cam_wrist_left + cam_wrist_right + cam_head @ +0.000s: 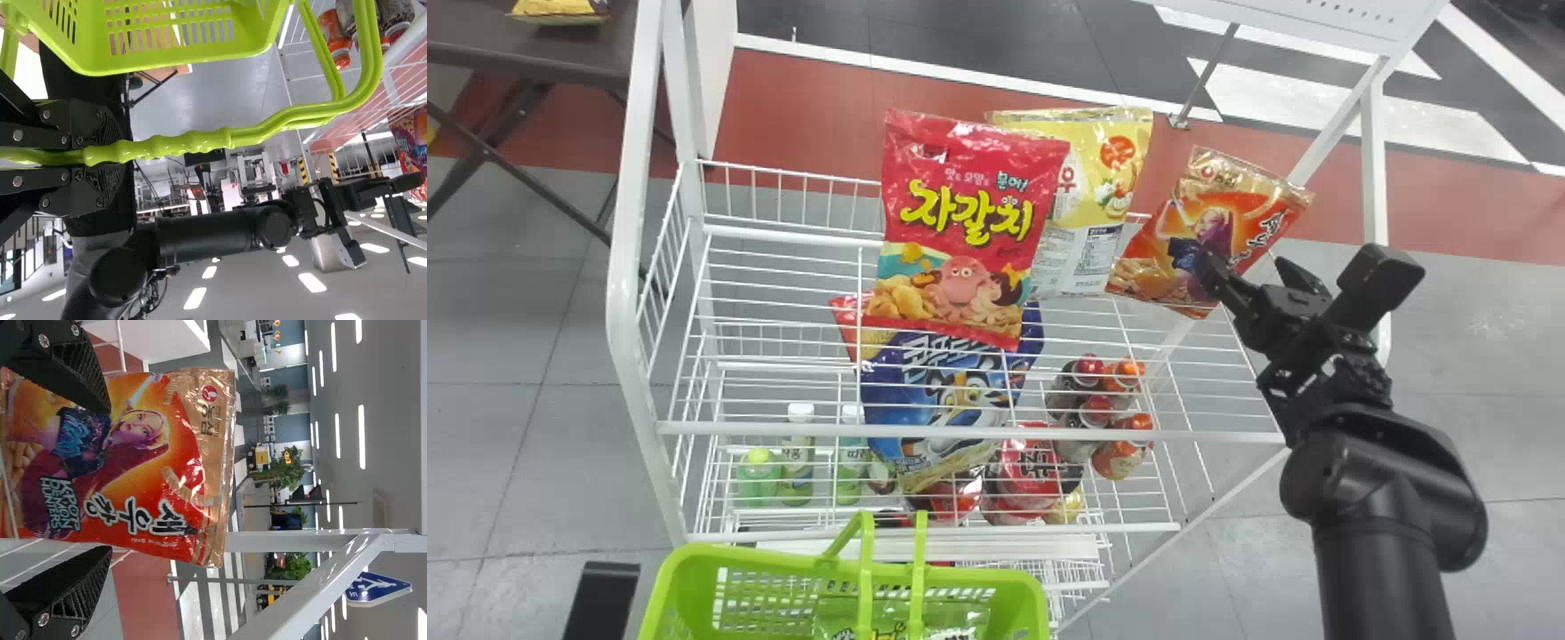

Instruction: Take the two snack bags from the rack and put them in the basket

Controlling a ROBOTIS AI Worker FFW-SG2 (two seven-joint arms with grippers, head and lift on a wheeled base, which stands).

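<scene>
Grey and red floor point(800, 116) lies beyond one white rack point(978, 433); its wire shelf holds three bags: red point(969, 196), yellow point(1107, 169), orange point(1165, 240). The right gripper point(1245, 267) angles inward, open, at the orange one. The left gripper point(113, 155) is closed around one green basket point(694, 560) handle point(193, 141).

one basket point(738, 556), and one rack point(622, 284) holding three upper snack bags point(965, 240) and one lower blue bag point(951, 404).
</scene>
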